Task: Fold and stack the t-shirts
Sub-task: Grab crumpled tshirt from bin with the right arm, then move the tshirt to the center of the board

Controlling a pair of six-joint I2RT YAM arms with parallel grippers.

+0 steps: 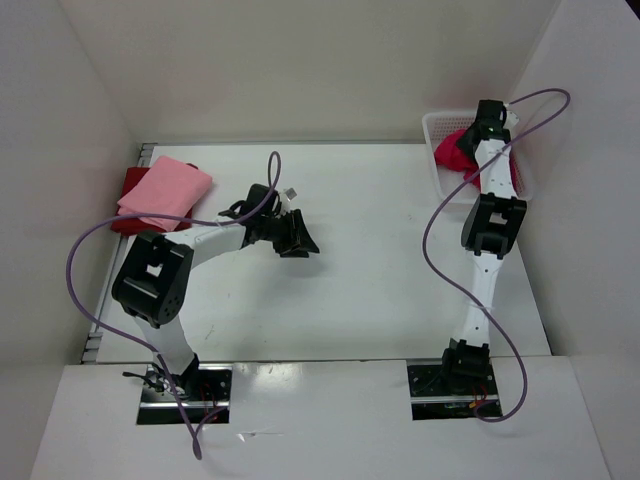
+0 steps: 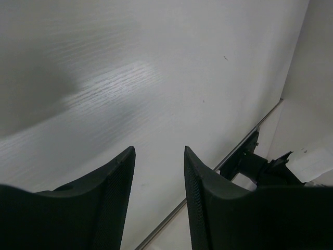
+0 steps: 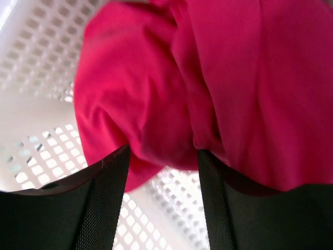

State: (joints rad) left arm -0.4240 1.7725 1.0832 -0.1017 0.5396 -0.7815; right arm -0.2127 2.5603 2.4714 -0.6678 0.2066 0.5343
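On the white table (image 1: 380, 260), I have the right arm (image 1: 478, 290) stretched to the far right corner and reaching down into the white mesh basket (image 1: 430, 140), because the one shirt not yet folded lies there. The left arm (image 1: 150, 280) waits bent over the bare middle of the table, out of the way and, I judge, ready to help spread the cloth once it comes out. At the far left edge the light pink shirt (image 1: 165, 190) lies folded flat on top of the dark red shirt (image 1: 128, 182), forming the start of the stack, well apart from the working space. The bright magenta shirt (image 3: 234, 78) is a crumpled heap in the basket, all soft rounded folds, with no sleeve or collar to be made out. The right gripper (image 3: 162, 151) has its jaws spread wide, a bulge of that cloth sitting between the tips but not pinched. The left gripper (image 2: 158, 151) hangs with jaws apart and nothing between them.
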